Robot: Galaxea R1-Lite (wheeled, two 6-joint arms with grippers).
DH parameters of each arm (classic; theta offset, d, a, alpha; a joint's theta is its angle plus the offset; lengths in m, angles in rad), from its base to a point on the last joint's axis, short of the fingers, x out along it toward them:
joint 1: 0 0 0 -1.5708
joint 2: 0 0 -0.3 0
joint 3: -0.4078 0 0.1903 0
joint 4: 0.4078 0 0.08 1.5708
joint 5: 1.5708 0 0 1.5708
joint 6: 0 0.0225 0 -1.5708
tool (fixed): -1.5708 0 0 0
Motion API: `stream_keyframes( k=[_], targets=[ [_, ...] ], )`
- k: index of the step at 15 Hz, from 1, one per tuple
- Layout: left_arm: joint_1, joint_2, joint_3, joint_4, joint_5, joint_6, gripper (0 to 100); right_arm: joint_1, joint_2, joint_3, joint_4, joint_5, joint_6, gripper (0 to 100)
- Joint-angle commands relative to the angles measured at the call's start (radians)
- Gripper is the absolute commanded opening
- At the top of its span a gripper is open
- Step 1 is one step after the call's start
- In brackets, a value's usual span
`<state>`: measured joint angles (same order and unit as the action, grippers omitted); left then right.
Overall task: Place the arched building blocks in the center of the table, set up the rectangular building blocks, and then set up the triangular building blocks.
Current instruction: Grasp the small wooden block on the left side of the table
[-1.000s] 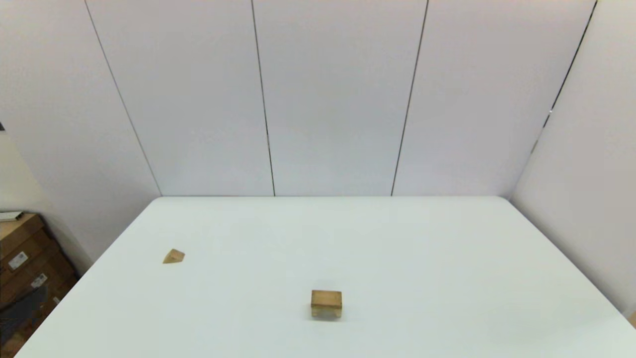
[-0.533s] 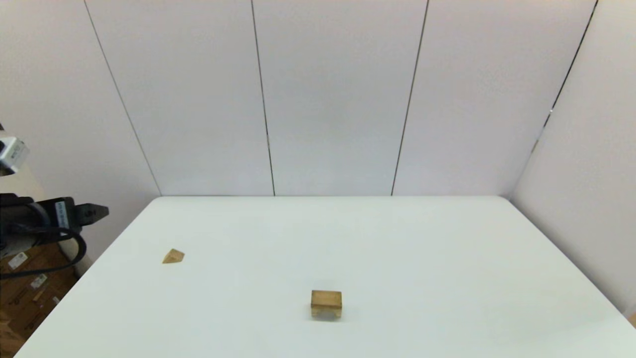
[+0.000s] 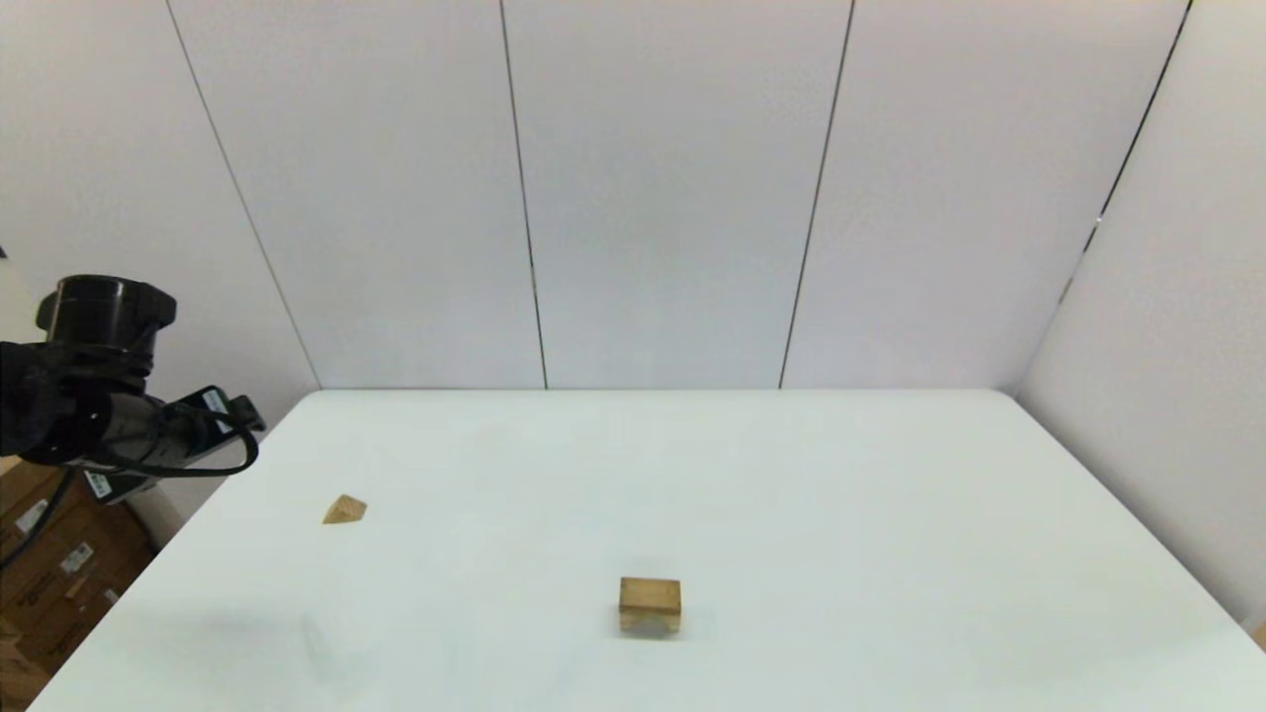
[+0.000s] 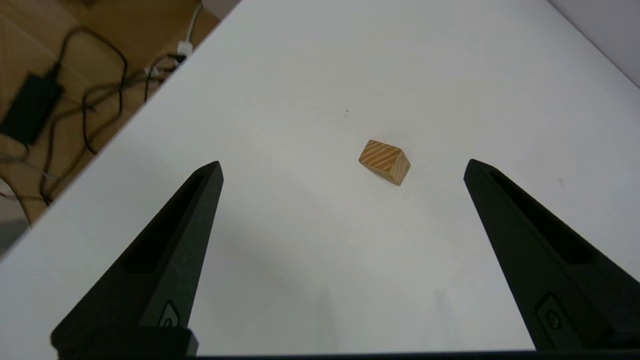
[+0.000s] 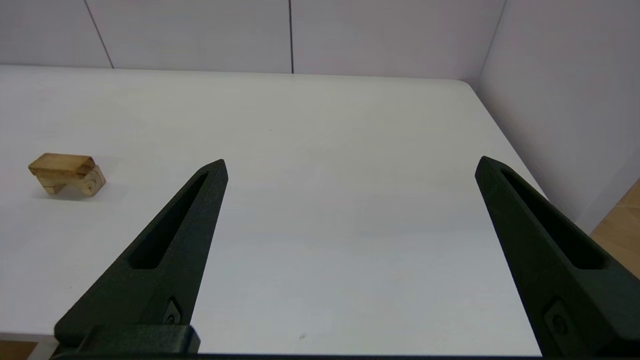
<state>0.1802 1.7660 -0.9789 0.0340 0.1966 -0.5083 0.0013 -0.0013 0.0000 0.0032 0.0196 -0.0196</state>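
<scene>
Swung further in over the white table's [image 3: 841, 514] left edge since half a second ago: left gripper [image 4: 342, 167], jaws wide apart above small light-wood triangular block [image 4: 384, 161]. Flat rectangular wood block stacked on arched wood block [image 3: 650, 604] at centre. Right gripper [image 5: 350, 165] parked well above the table, jaws spread.

A robot test lab or staging booth: a bare white surface [image 3: 890, 514] enclosed by plain white wall panels [image 3: 673, 198], with labelled cardboard boxes [image 3: 49, 554] stacked beside it and a power adapter with loose cables [image 4: 45, 110] on the floor.
</scene>
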Motion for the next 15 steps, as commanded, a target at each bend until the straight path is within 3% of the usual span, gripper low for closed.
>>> stream_keyframes(
  k=[1,7,15],
  targets=[
    [-0.007,0.194,-0.103,0.043,0.003,-0.162,100,0.0,0.0,0.002,0.0,0.0,0.0,100],
    [-0.041,0.3,-0.261,0.271,0.034,-0.42,100,0.0,0.001,0.002,0.0,0.0,0.0,100],
    [-0.088,0.418,-0.343,0.283,0.027,-0.7,100,0.0,0.0,0.002,0.0,0.0,0.0,100]
  ],
)
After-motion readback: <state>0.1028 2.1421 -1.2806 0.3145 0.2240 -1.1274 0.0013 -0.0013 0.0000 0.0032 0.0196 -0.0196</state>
